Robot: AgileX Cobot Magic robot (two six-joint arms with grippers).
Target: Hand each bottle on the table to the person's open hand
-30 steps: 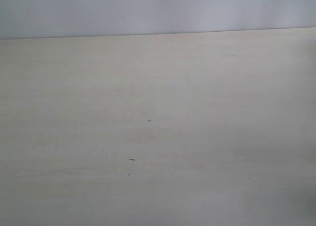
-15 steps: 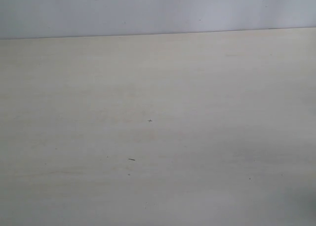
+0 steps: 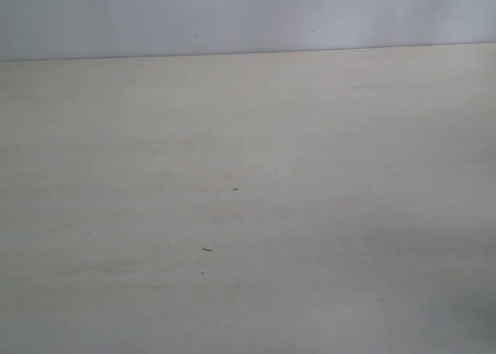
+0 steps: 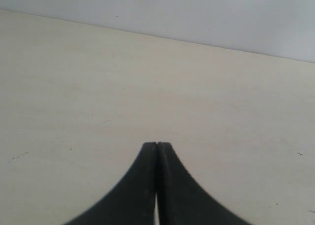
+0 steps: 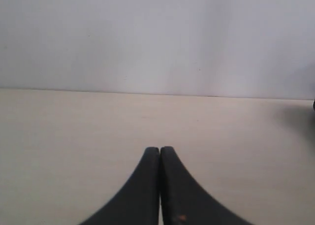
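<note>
Beige table (image 3: 248, 214) — wide flat top, far edge against grey wall (image 3: 248, 17)

Wide pale table (image 3: 310, 137) open for passage across its width, plain wall (image 3: 248, 17) bounding far edge

Left gripper (image 4: 157, 145) and right gripper (image 5: 160, 149) — black fingertips pressed together, empty.

The tabletop (image 3: 248, 137) looks matt and smooth, pale beige with faint wood-like streaks. The left pincer (image 4: 157, 145) and right pincer (image 5: 160, 148) look like smooth, matt black plastic. The wall (image 3: 248, 17) looks plain and matt.
</note>
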